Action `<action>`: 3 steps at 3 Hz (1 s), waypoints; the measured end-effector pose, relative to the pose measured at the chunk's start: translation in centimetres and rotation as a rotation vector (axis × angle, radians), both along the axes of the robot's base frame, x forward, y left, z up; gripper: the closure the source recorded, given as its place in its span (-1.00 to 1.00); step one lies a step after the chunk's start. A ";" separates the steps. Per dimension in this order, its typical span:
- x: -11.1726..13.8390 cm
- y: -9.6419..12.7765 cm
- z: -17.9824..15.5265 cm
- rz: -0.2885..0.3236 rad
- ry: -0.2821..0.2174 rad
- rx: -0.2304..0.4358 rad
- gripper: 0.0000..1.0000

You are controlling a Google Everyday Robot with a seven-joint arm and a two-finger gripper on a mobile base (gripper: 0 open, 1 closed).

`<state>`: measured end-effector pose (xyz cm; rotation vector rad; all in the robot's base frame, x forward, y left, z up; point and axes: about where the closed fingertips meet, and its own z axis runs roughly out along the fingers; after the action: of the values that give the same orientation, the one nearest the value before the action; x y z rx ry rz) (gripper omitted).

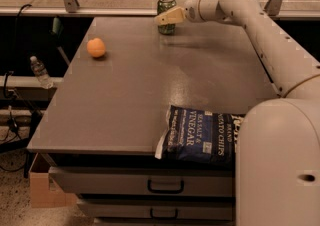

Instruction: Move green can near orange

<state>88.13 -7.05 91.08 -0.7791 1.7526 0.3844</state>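
Starting at the far left, off the table, a small clear plastic bottle (40,71) leans on a pale ledge below the level of the tabletop. A brown cardboard box (42,187) sits on the floor under the near-left corner. On the flat grey table (125,100), the small round orange (96,47) rests in the far-left part, close to the left edge and well apart from everything else.

Further right, the small green can with pale mottling and a silver rim (165,5) stands upright at the far edge, about midway along it and well apart from the orange. My pale cream gripper (161,19) is right at the can, crossing in front of its middle from the right side. It is spread open, but I cannot tell whether it is touching the can at all.

Below the tabletop, two grey drawers with dark handles (165,186) face the front. A dark blue crinkled bag of salt and vinegar chips (202,135) lies flat at the near edge, its left end hanging slightly over. My white arm (260,25) slopes down from the gripper toward the right, to my rounded white body (277,165) at the lower right, just beside the bag.
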 end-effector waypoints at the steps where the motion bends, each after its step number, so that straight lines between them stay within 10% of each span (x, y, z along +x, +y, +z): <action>1: 1.8 1.1 -0.7 -0.054 0.012 -0.020 -1.00; 3: 2.6 2.6 -1.4 -0.040 0.067 0.015 -0.16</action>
<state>90.76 -4.46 89.71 -0.7267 1.8228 0.4001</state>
